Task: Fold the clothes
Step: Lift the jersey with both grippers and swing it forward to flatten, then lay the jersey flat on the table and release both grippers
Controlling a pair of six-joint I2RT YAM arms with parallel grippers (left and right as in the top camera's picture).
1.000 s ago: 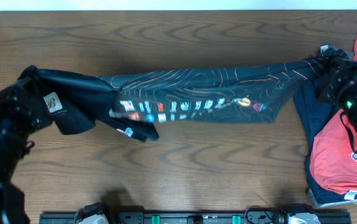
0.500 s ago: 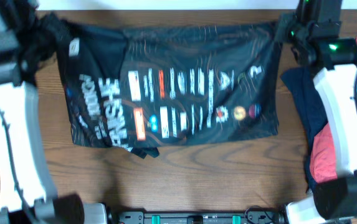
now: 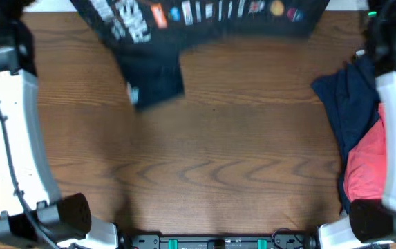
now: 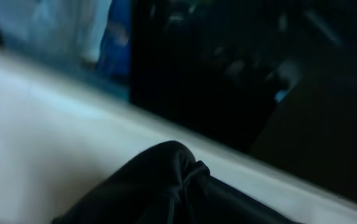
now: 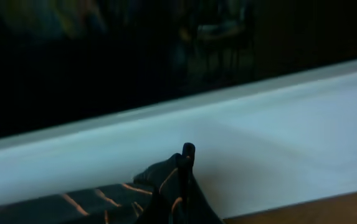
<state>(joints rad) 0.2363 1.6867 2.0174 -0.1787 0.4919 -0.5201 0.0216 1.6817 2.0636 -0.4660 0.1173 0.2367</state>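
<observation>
Wood-grain table (image 3: 218, 173) below: the black jersey (image 3: 204, 14) hangs stretched along its 12 o'clock edge, one sleeve (image 3: 155, 79) drooping, pinched in the closed left gripper (image 4: 175, 177) and right gripper (image 5: 187, 155). No fold looks made yet; navy shirt (image 3: 346, 104) and red shirt (image 3: 363, 169) lie heaped at 3 o'clock.

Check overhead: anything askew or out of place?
Black jersey sits at the far edge of the table, partly out of view, one flap hanging lower on the left. Navy shirt and red shirt lie heaped at right.
</observation>
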